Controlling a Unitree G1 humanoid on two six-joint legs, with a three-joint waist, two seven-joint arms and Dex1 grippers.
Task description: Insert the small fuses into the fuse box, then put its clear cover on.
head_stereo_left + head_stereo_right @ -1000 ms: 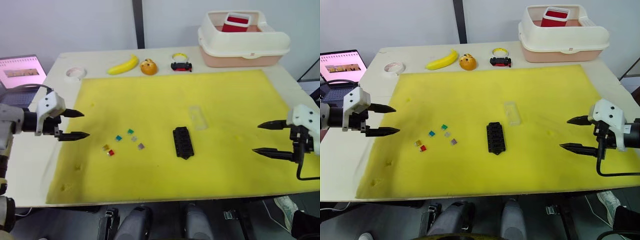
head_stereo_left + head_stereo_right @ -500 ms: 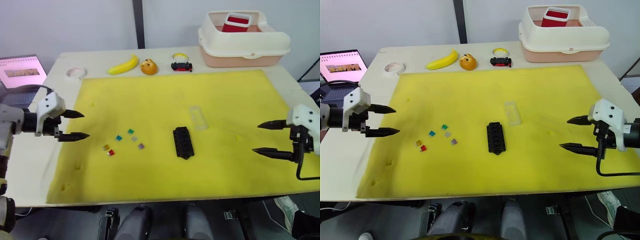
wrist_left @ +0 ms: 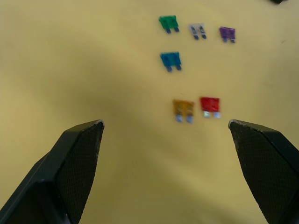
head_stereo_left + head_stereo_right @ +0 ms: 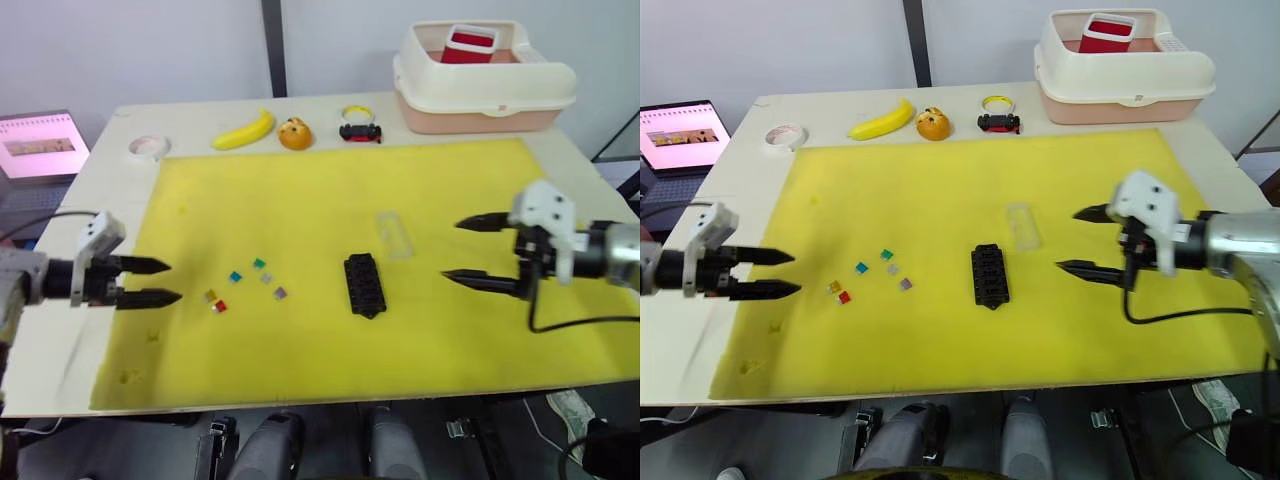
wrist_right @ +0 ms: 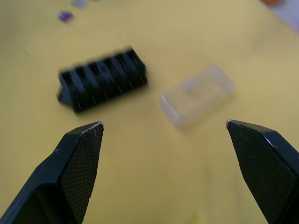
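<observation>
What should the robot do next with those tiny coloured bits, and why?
Probably ease the open left gripper toward the orange fuse and red fuse, the nearest of the small fuses. All six lie loose on the yellow mat, and the fuse box has no fuses in it.

No words, numbers or brand marks can be read anywhere in these views. The laptop [image 4: 678,132] beside the table shows a pink screen with a dark strip across it, but whatever is written there is too small to make out. The fuses [image 3: 176,59] carry no legible ratings.
</observation>
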